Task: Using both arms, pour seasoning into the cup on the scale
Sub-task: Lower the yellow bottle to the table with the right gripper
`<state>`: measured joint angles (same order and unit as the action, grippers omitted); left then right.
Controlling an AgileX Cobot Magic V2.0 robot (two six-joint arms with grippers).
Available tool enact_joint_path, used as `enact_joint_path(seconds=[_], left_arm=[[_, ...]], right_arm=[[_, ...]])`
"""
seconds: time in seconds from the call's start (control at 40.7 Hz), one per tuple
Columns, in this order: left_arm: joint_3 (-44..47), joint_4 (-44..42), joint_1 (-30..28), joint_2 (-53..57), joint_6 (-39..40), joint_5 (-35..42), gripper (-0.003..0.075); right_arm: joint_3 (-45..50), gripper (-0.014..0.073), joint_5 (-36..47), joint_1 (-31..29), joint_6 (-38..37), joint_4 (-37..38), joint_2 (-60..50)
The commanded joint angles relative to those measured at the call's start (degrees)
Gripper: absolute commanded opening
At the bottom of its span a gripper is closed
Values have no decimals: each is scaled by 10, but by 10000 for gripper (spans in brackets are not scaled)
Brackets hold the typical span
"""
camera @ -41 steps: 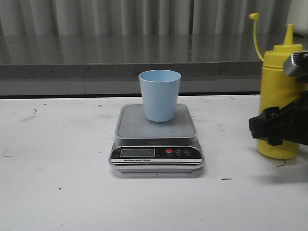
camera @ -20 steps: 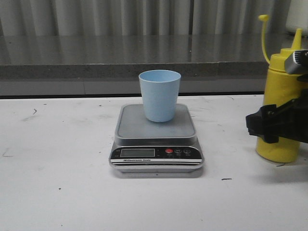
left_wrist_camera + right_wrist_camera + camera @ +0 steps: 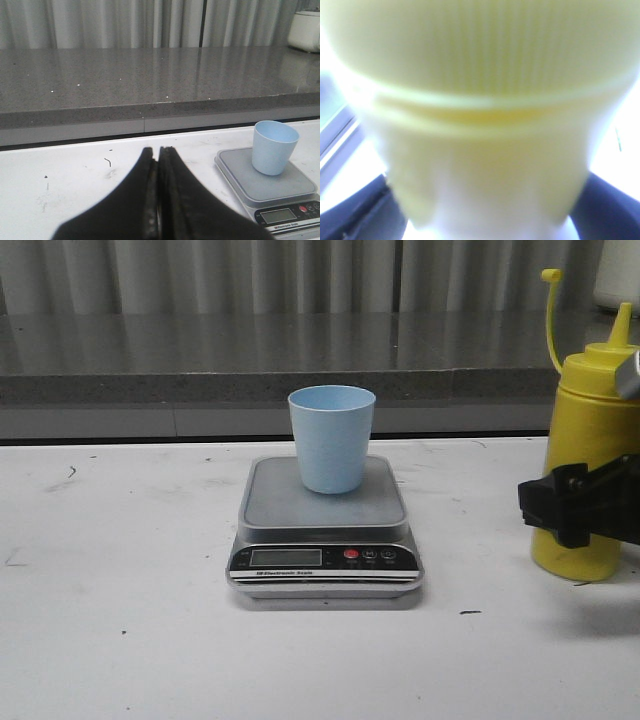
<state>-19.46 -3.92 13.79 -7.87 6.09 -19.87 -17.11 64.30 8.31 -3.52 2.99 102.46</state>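
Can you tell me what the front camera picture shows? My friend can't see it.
A light blue cup stands upright on a silver kitchen scale in the middle of a white table. At the right edge, a black robot hand is around a tall yellow squeeze bottle that stands upright, its cap open and held up on a thin strap.

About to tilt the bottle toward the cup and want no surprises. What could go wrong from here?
1. The right gripper is open around the yellow squeeze bottle at mid-body; a tight hold on soft plastic could squirt seasoning before it reaches the light blue cup.
2. The cup sits toward the back of the scale platform, unheld; the left gripper is shut and away from it, so a nozzle bump could tip it.
3. The tethered cap strap sticks up and could swing into the stream.
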Motion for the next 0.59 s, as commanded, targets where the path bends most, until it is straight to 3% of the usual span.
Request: enact_joint_path(seconds=[0.0, 0.246, 0.565], left_arm=[[-14, 4, 0, -6, 5, 51, -20], [-14, 4, 0, -6, 5, 51, -20], [-14, 4, 0, -6, 5, 51, -20]], right_arm=[[10, 635, 87, -3, 4, -5, -24], [65, 635, 94, -3, 4, -37, -58], [129, 631, 80, -3, 4, -65, -191]])
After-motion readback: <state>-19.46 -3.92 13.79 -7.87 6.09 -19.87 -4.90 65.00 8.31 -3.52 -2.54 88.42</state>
